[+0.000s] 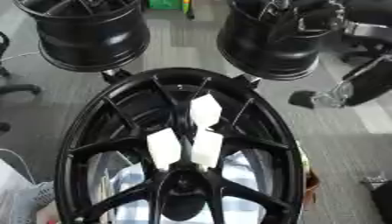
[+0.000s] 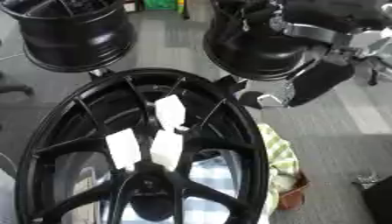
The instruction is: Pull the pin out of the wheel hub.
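A large black wheel hub (image 1: pixel 180 144) with thin spokes fills the middle of both views, seen from its face. Three white blocks sit among the spokes near its centre: one higher up (image 1: pixel 205 110) and two side by side below it, on the left (image 1: pixel 163 148) and on the right (image 1: pixel 207 148). My right hand (image 2: pixel 269 99) comes in from the upper right with black fingers and hangs just outside the hub's upper right rim, apart from the white blocks. It shows as a dark and silver shape. My left hand is in neither view.
Two black wheel barrels stand behind the hub, one at the upper left (image 1: pixel 88 35) and one at the upper right (image 1: pixel 275 39). A blue-checked cloth (image 1: pixel 245 170) shows through the spokes. A green-striped cloth (image 2: pixel 279 159) lies by the right rim on grey carpet.
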